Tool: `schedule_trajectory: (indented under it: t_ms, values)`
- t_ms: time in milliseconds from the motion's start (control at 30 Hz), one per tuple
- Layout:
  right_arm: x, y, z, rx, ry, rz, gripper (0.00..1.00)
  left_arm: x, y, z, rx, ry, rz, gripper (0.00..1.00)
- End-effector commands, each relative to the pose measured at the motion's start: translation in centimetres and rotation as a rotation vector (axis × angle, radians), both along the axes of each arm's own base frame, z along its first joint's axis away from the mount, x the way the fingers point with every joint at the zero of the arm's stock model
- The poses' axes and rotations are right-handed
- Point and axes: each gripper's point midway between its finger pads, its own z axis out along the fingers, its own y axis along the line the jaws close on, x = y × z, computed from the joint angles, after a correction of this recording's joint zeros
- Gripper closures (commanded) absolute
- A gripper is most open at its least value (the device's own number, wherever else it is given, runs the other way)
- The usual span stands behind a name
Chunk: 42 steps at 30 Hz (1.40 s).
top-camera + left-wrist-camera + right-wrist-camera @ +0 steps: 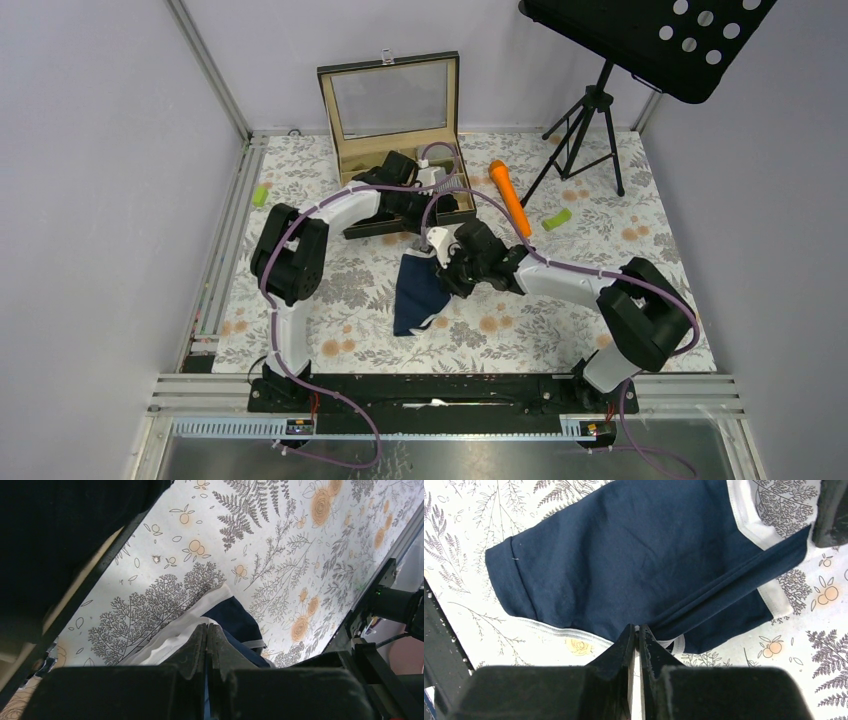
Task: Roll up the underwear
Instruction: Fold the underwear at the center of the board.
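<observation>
Both pairs of jaws are pinching the navy underwear (624, 555), so we are reading this as the stretching-flat step ahead of the roll. To do it well, we are thinking the two arms should be pulling evenly apart, holding the fabric low over the floral table cover (469, 525). They should be letting go only once the folded ridge is lying straight, since a crooked start is likely to give a loose roll.

The right gripper (638, 629) is fully shut, with the end of a taut fold running into its tips. The left gripper (206, 628) is sitting fully closed, the white waistband (165, 630) rising to its tips. It seems pinched, though the contact itself is hiding behind the fingers. Outward from the right jaws, the navy underwear is spreading ahead and to the left, lying flat on the cover.
</observation>
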Motion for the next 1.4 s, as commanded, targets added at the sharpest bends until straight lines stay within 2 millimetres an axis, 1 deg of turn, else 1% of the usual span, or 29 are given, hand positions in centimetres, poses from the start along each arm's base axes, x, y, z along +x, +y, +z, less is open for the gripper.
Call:
schedule_trajectory:
  t_ms: [0,67,167,200,233,267,300,333,400,433,500,567,600,633,700,733,767,800,867,933,1000,1033,1067,1100,1167,1267,1367]
  values:
    - [-1.1,-1.0,-0.9,-0.029,0.082,-0.018,0.89,4.4,-0.3,3.9,-0.022,-0.209,0.041,1.00]
    - [-1.0,-1.3,-1.3,-0.040,0.088,-0.030,0.88,4.5,-0.3,3.6,-0.014,-0.208,0.043,1.00]
    - [-0.7,-1.6,-1.7,-0.048,0.099,-0.049,0.78,4.7,-0.5,2.9,-0.006,-0.201,0.036,1.00]
    - [-0.6,-1.8,-1.6,-0.050,0.101,-0.057,0.75,4.6,-0.8,2.8,-0.011,-0.194,0.029,0.94]
    - [-0.4,-1.9,-1.2,-0.047,0.096,-0.064,0.72,4.5,-1.0,3.0,-0.019,-0.191,0.025,0.83]
    - [0.0,-2.2,-0.5,-0.046,0.091,-0.077,0.70,4.5,-1.3,3.5,-0.032,-0.194,0.022,0.76]
    - [0.3,-2.6,0.3,-0.041,0.087,-0.094,0.66,4.4,-1.6,4.4,-0.055,-0.203,0.014,0.72]
    - [0.8,-3.0,1.5,-0.028,0.083,-0.121,0.63,4.6,-1.9,5.7,-0.078,-0.225,0.008,0.68]
    - [1.3,-4.2,3.6,-0.007,0.090,-0.179,0.59,5.0,-2.0,8.6,-0.101,-0.281,0.011,0.62]
    - [1.6,-4.9,4.6,0.005,0.096,-0.211,0.58,5.2,-1.8,10.0,-0.105,-0.318,0.014,0.61]
    - [1.9,-6.0,6.0,0.029,0.097,-0.266,0.57,5.1,-0.9,12.0,-0.093,-0.379,0.023,0.59]
    - [2.1,-6.7,6.6,0.043,0.089,-0.319,0.57,4.4,0.4,12.6,-0.069,-0.408,0.038,0.59]
    - [2.2,-6.7,6.7,0.054,0.088,-0.333,0.56,3.6,1.2,12.1,-0.054,-0.404,0.038,0.59]
    - [2.4,-6.5,6.6,0.068,0.084,-0.331,0.56,2.4,2.1,11.3,-0.038,-0.392,0.034,0.58]
    - [2.6,-6.1,6.0,0.075,0.095,-0.334,0.56,0.3,3.6,8.9,0.002,-0.344,0.023,0.58]
    - [3.0,-5.9,5.6,0.075,0.104,-0.344,0.56,-0.6,4.4,8.1,0.016,-0.325,0.023,0.58]
    - [3.6,-5.9,5.2,0.079,0.120,-0.374,0.56,-1.6,5.1,7.1,0.031,-0.300,0.024,0.58]
    - [4.0,-5.8,5.0,0.097,0.160,-0.423,0.56,-2.4,5.6,6.5,0.038,-0.282,0.021,0.58]
    - [5.2,-5.8,4.5,0.125,0.227,-0.498,0.56,-4.3,6.1,6.3,0.023,-0.267,-0.007,0.58]
    - [6.3,-5.9,3.9,0.146,0.287,-0.559,0.57,-6.4,5.9,7.0,-0.029,-0.269,-0.066,0.58]
    - [7.0,-5.6,3.0,0.163,0.343,-0.577,0.56,-8.5,5.6,7.5,-0.075,-0.289,-0.135,0.58]
    - [7.3,-5.5,3.0,0.172,0.354,-0.575,0.56,-9.4,5.5,7.6,-0.088,-0.302,-0.168,0.57]
    - [7.5,-5.4,2.4,0.165,0.369,-0.575,0.56,-10.2,5.3,7.7,-0.089,-0.323,-0.200,0.57]
    - [7.8,-5.2,2.2,0.168,0.374,-0.574,0.56,-10.7,5.2,7.5,-0.081,-0.338,-0.223,0.57]
    - [8.2,-5.0,1.8,0.171,0.385,-0.568,0.56,-11.2,5.4,7.0,-0.056,-0.353,-0.247,0.57]
    - [8.7,-4.8,0.9,0.162,0.401,-0.564,0.56,-11.3,5.7,6.6,-0.037,-0.355,-0.244,0.57]
    - [9.1,-4.6,0.3,0.161,0.422,-0.559,0.58,-11.3,5.7,6.8,-0.039,-0.361,-0.244,0.57]
